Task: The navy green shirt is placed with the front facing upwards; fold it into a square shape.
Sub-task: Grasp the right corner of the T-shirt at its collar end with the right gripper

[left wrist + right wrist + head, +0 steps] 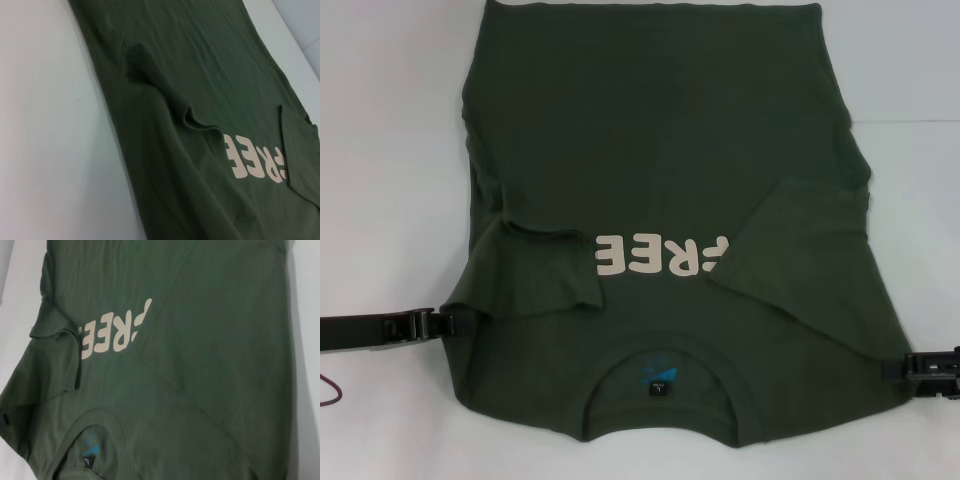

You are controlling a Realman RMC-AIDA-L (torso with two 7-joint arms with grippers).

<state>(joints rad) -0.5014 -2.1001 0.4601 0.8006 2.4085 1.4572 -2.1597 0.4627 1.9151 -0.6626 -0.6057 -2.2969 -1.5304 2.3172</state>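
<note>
A: The shirt [670, 150] lies face up on the white surface [380, 150], collar [665, 385] nearest the robot, both sleeves folded inward.

B: And the left gripper [448, 322] and right gripper [892, 367]?

A: Each is at a shoulder edge; the left jaws are closed on the shirt; whether the right jaws are closed I cannot tell. I think both should grip evenly, then lift the shoulders together toward the hem.

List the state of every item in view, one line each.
navy green shirt: flat, front up, collar toward the robot.
sleeves: both folded inward over the chest, covering the ends of the lettering.
left gripper: at the shirt's left shoulder edge.
right gripper: at the right shoulder edge.
</note>
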